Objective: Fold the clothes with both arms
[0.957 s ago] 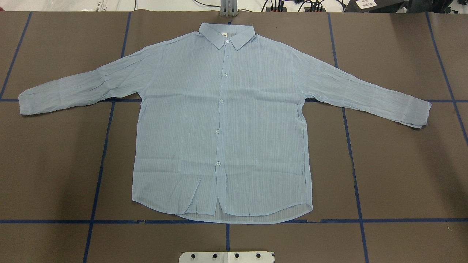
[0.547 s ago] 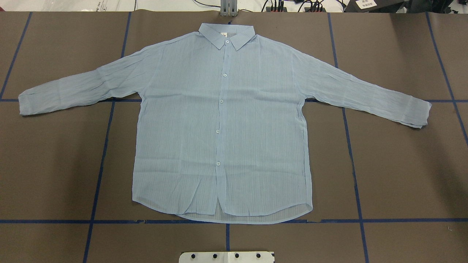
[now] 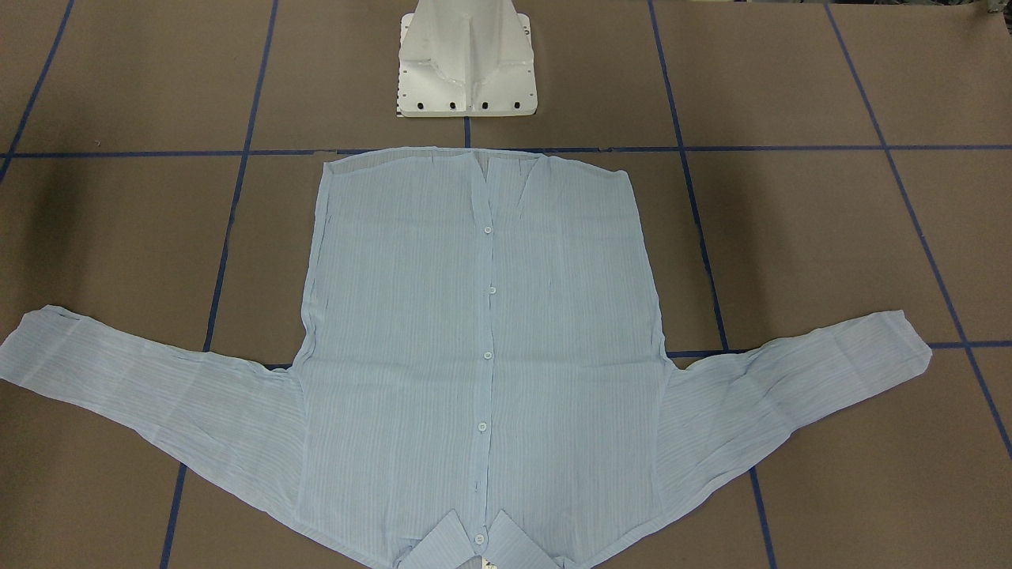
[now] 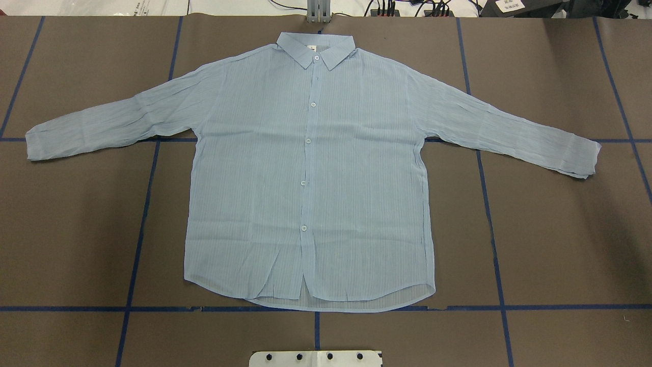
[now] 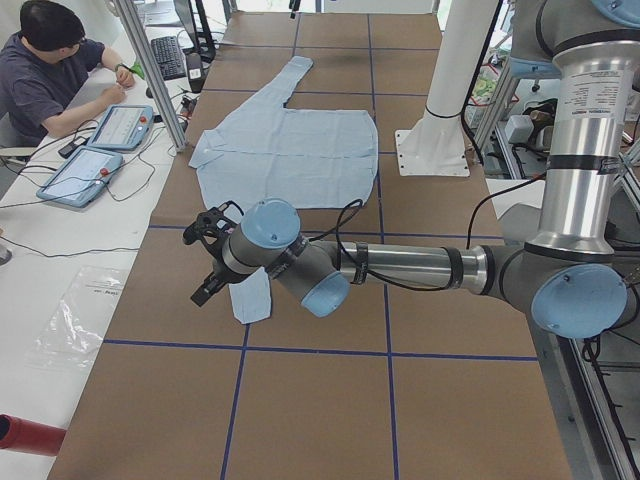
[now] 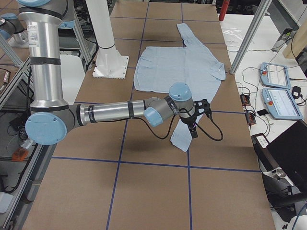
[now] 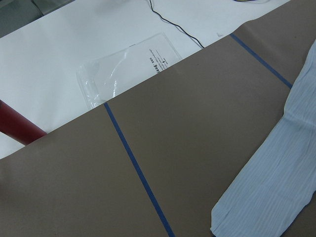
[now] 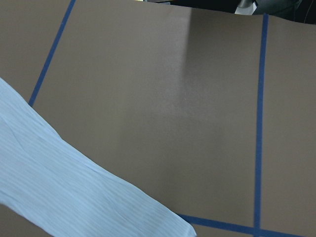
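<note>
Shirt flat; left hand and right hand near its cuffs.

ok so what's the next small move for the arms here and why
Probably lower the right hand onto its nearest cuff and grip it. The shirt lies flat, buttoned, both sleeves spread, nothing folded yet. The left hand hangs close by the left cuff and the right hand by the right cuff, and neither seems to hold fabric.
</note>
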`<state>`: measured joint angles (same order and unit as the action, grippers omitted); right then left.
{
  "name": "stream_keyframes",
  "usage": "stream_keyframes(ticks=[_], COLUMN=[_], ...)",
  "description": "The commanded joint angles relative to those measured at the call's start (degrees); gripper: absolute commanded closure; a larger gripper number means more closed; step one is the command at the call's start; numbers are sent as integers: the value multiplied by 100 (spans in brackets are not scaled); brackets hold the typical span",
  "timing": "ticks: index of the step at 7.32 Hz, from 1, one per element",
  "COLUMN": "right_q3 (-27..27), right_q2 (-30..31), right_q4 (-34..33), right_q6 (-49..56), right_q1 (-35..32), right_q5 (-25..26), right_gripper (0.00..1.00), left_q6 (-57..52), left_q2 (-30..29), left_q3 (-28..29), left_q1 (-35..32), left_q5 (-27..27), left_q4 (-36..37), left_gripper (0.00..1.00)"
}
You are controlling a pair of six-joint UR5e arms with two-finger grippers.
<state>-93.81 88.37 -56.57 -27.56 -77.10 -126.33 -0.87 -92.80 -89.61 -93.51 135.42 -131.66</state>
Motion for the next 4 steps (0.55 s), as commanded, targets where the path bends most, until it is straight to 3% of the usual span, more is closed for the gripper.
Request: stream_keyframes(ticks=[1,4], right_q3=[643,821], right_q2=[5,329], right_q4=[1163,1481], right_q6=[-1730,-2603], right_q1=[869,1459], right_q5=[756,1048], right_gripper=[2,16], left_q6=[-1,-36], left_q2=[8,52], left_q3=[-30,-74], left_q1=[-1,-1], left_q5=[10,28], left_q4=[-9,-18], left_gripper=[0,0])
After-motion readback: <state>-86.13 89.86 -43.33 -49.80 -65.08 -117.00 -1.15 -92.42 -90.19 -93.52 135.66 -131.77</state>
